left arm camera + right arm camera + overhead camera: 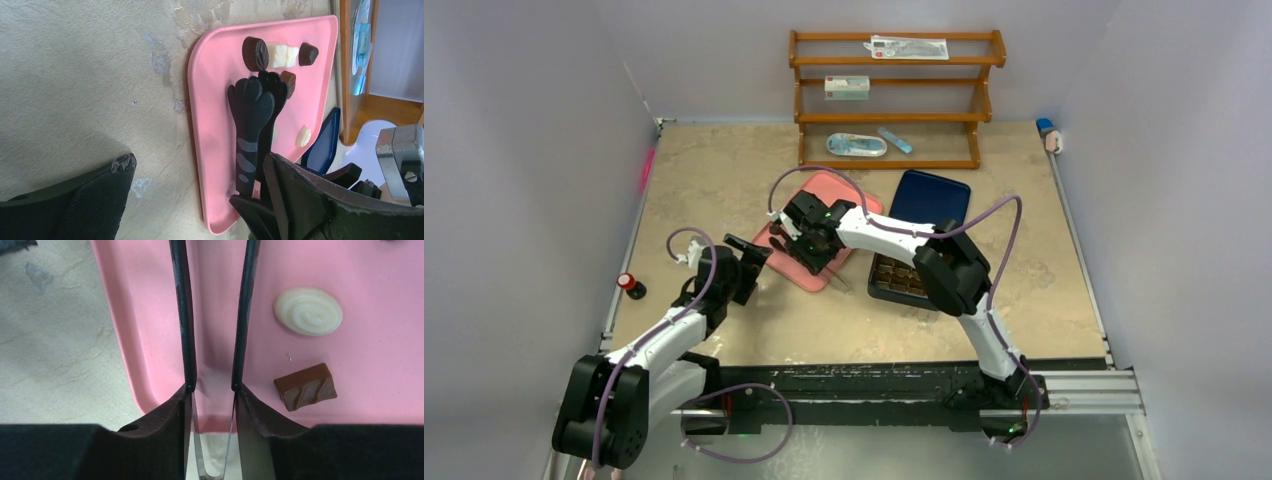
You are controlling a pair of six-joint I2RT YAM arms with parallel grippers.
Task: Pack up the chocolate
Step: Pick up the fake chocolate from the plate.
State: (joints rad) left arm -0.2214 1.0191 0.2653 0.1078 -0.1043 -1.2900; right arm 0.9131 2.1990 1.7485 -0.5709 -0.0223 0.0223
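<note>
Pink tray [150,315]: several chocolate [305,387] pcs not yet packed, just beyond your right gripper [211,405] fingers, half-closed on tongs [248,125]. Box [876,288] part-filled. Left gripper [746,252] wide open, empty.
</note>
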